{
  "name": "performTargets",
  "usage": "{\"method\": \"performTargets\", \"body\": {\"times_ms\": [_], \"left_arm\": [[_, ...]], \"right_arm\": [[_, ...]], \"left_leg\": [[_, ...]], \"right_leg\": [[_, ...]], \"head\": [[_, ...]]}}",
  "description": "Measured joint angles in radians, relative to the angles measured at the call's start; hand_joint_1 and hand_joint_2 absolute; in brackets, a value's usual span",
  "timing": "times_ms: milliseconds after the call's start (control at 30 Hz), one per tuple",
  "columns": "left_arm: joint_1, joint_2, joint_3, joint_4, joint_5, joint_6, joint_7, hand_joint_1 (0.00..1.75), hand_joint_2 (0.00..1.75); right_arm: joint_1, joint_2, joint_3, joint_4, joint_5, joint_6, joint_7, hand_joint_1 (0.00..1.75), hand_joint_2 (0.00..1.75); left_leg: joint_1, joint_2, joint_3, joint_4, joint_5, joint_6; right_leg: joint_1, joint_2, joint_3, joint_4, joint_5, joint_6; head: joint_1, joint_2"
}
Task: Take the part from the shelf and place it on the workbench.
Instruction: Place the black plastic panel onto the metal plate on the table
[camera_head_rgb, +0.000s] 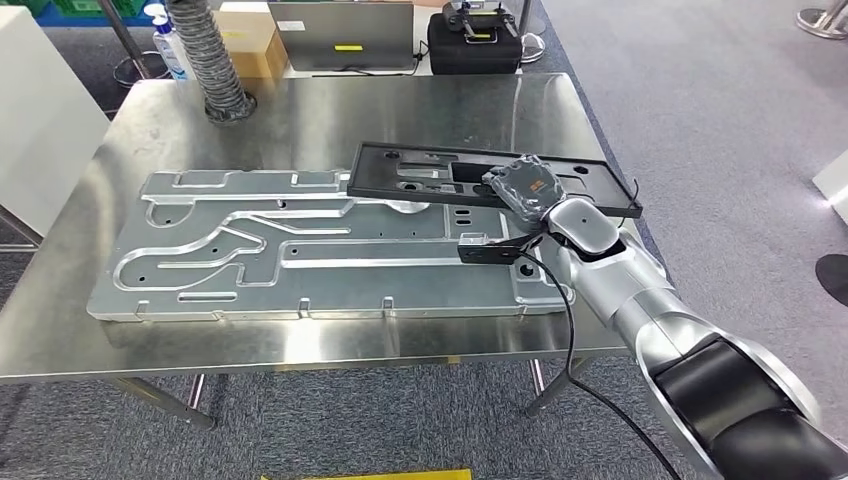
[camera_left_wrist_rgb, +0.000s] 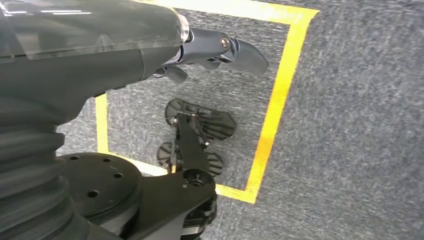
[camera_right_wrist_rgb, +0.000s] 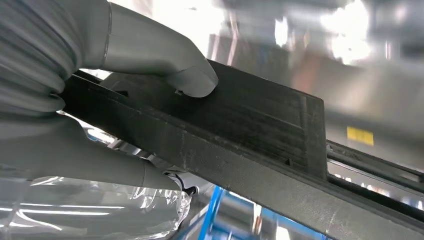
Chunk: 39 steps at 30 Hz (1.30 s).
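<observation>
The part is a flat black rectangular frame (camera_head_rgb: 420, 175) with cut-outs. My right hand (camera_head_rgb: 525, 185) grips it at its near long edge and holds it over the right side of the steel workbench (camera_head_rgb: 400, 100). Its left end hangs above a large machined aluminium plate (camera_head_rgb: 300, 250) lying on the bench. In the right wrist view the thick grey thumb (camera_right_wrist_rgb: 165, 60) presses on the part's black underside (camera_right_wrist_rgb: 260, 125), with fingers on top. My left hand (camera_left_wrist_rgb: 210, 50) hangs over the carpet, holding nothing, its fingers apart.
At the bench's far edge stand a ribbed grey hose (camera_head_rgb: 212, 60), a cardboard box (camera_head_rgb: 250, 40), a grey case (camera_head_rgb: 340, 35) and a black case (camera_head_rgb: 475, 45). A white panel (camera_head_rgb: 40, 110) stands left of the bench. Yellow tape (camera_left_wrist_rgb: 275, 100) marks the floor.
</observation>
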Motion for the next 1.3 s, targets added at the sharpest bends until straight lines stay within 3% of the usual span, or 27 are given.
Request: {"method": "performTargets", "body": {"times_ms": [67, 133, 200, 300, 367, 400, 467, 533, 700, 733, 833, 867, 900, 967, 1033, 1067, 1167, 1233, 1300], "left_arm": [[-0.003, 0.0, -0.001, 0.0, -0.009, 0.002, -0.002, 0.0, 1.75], [-0.005, 0.0, -0.002, 0.0, -0.017, 0.004, -0.005, 0.0, 1.75], [-0.011, 0.0, -0.003, 0.0, -0.023, 0.006, -0.009, 0.0, 1.75], [-0.019, -0.001, -0.006, 0.0, -0.03, 0.007, -0.017, 0.0, 1.75], [-0.019, -0.001, -0.008, 0.0, -0.033, 0.007, -0.02, 0.0, 1.75], [-0.019, -0.001, -0.008, 0.0, -0.034, 0.006, -0.023, 0.0, 1.75], [-0.019, -0.001, -0.009, 0.0, -0.036, 0.004, -0.028, 0.0, 1.75], [-0.019, -0.002, -0.009, 0.0, -0.037, 0.001, -0.033, 0.0, 1.75], [-0.017, -0.004, -0.01, 0.0, -0.048, -0.002, -0.037, 0.0, 1.75], [-0.02, -0.004, -0.01, 0.0, -0.05, -0.003, -0.037, 0.0, 1.75], [-0.026, -0.005, -0.013, 0.0, -0.055, -0.006, -0.037, 0.0, 1.75], [-0.026, -0.006, -0.015, 0.0, -0.056, -0.007, -0.036, 0.0, 1.75], [-0.026, -0.006, -0.016, 0.0, -0.058, -0.008, -0.036, 0.0, 1.75], [-0.027, -0.006, -0.017, 0.0, -0.062, -0.01, -0.037, 0.0, 1.75], [-0.028, -0.007, -0.018, 0.0, -0.065, -0.012, -0.037, 0.0, 1.75], [-0.028, -0.008, -0.019, 0.0, -0.066, -0.012, -0.038, 0.0, 1.31], [-0.026, -0.008, -0.019, 0.0, -0.072, -0.007, -0.045, 0.0, 0.0], [-0.028, -0.008, -0.02, 0.0, -0.076, -0.001, -0.052, 0.0, 0.0], [-0.028, -0.009, -0.02, 0.0, -0.079, 0.006, -0.055, 0.0, 0.0]], "right_arm": [[0.0, 0.008, -0.003, 0.0, -0.012, -0.037, -0.025, 1.75, 1.75], [0.005, 0.013, -0.004, 0.001, -0.025, -0.054, -0.054, 1.75, 1.75], [0.011, 0.014, -0.005, 0.001, -0.034, -0.052, -0.074, 1.75, 1.75], [0.018, 0.009, -0.005, 0.002, -0.036, -0.03, -0.082, 1.75, 1.75], [0.031, 0.005, -0.004, 0.006, -0.033, -0.002, -0.078, 1.75, 1.75], [0.038, 0.005, -0.002, 0.009, -0.032, 0.017, -0.072, 1.75, 1.75], [0.05, 0.004, 0.005, 0.013, -0.034, 0.054, -0.055, 1.75, 1.75], [0.057, 0.004, 0.015, 0.016, -0.037, 0.09, -0.032, 1.75, 1.75], [0.064, 0.007, 0.037, 0.034, -0.039, 0.163, 0.038, 1.75, 1.75], [0.064, 0.01, 0.038, 0.039, -0.039, 0.171, 0.049, 1.75, 1.75], [0.069, 0.017, 0.038, 0.058, -0.039, 0.184, 0.073, 1.75, 1.75], [0.071, 0.018, 0.038, 0.063, -0.039, 0.186, 0.078, 1.31, 1.31], [0.071, 0.02, 0.038, 0.066, -0.038, 0.187, 0.083, 0.87, 0.87], [0.071, 0.025, 0.038, 0.072, -0.034, 0.187, 0.09, 0.0, 0.0], [0.07, 0.037, 0.039, 0.077, -0.031, 0.185, 0.092, 0.0, 0.0], [0.069, 0.045, 0.039, 0.079, -0.031, 0.182, 0.093, 0.0, 0.0], [0.067, 0.06, 0.039, 0.084, -0.03, 0.169, 0.096, 0.0, 0.0], [0.067, 0.061, 0.039, 0.085, -0.031, 0.154, 0.092, 0.0, 0.0], [0.068, 0.058, 0.038, 0.085, -0.043, 0.132, 0.072, 0.0, 0.0]], "left_leg": [[-0.002, -0.001, -0.005, 0.002, -0.003, -0.009], [-0.003, 0.0, -0.007, 0.001, -0.004, -0.019], [-0.004, 0.009, -0.016, 0.027, -0.025, -0.03], [-0.001, 0.032, -0.097, 0.194, -0.113, -0.046], [0.003, 0.037, -0.144, 0.278, -0.136, -0.053], [0.005, 0.037, -0.141, 0.267, -0.119, -0.055], [0.011, 0.034, -0.082, 0.143, -0.051, -0.059], [0.011, 0.025, -0.03, 0.033, -0.006, -0.051], [0.006, 0.02, -0.016, 0.002, 0.008, -0.011], [0.008, 0.019, -0.013, -0.002, 0.01, -0.006], [0.007, 0.017, -0.01, -0.003, 0.01, 0.0], [0.007, 0.016, -0.009, -0.002, 0.009, 0.001], [0.006, 0.016, -0.008, -0.002, 0.009, 0.001], [0.006, 0.015, -0.003, -0.001, 0.008, 0.0], [0.002, 0.015, -0.003, 0.0, 0.006, -0.006], [0.0, 0.016, -0.004, 0.0, 0.006, -0.01], [0.0, 0.022, -0.004, 0.0, 0.006, -0.027], [0.001, 0.027, -0.019, 0.04, -0.024, -0.039], [0.003, 0.033, -0.072, 0.154, -0.092, -0.05]], "right_leg": [[0.008, -0.014, 0.027, -0.061, 0.007, -0.006], [0.009, -0.013, 0.031, -0.072, 0.004, -0.012], [0.005, -0.018, 0.038, -0.082, 0.007, -0.02], [0.006, -0.029, 0.044, -0.088, 0.006, -0.031], [0.007, -0.032, 0.045, -0.087, 0.004, -0.032], [0.006, -0.033, 0.046, -0.086, 0.003, -0.031], [0.004, -0.033, 0.047, -0.081, -0.001, -0.024], [0.006, -0.03, 0.047, -0.072, -0.008, -0.013], [0.0, -0.022, 0.041, -0.053, -0.027, 0.011], [-0.003, -0.013, 0.026, -0.018, -0.05, 0.013], [-0.007, 0.013, -0.06, 0.178, -0.136, 0.016], [-0.007, 0.015, -0.079, 0.218, -0.144, 0.016], [-0.007, 0.015, -0.078, 0.218, -0.132, 0.015], [-0.006, 0.011, -0.019, 0.104, -0.066, 0.007], [0.001, -0.006, 0.049, -0.028, -0.023, -0.002], [0.005, -0.012, 0.065, -0.061, -0.019, -0.005], [0.007, -0.012, 0.07, -0.081, -0.018, -0.013], [0.003, -0.015, 0.076, -0.092, -0.011, -0.023], [0.003, -0.019, 0.077, -0.096, -0.008, -0.029]], "head": [[0.0, 0.0], [0.0, 0.0], [0.0, 0.0], [0.0, 0.0], [0.0, 0.0], [0.0, 0.0], [0.0, 0.0], [0.0, 0.0], [0.0, 0.0], [0.0, 0.0], [0.0, 0.0], [0.0, 0.0], [0.0, 0.0], [0.0, 0.0], [0.0, 0.0], [0.0, 0.0], [0.0, 0.0], [0.0, 0.0], [0.0, 0.0]]}}
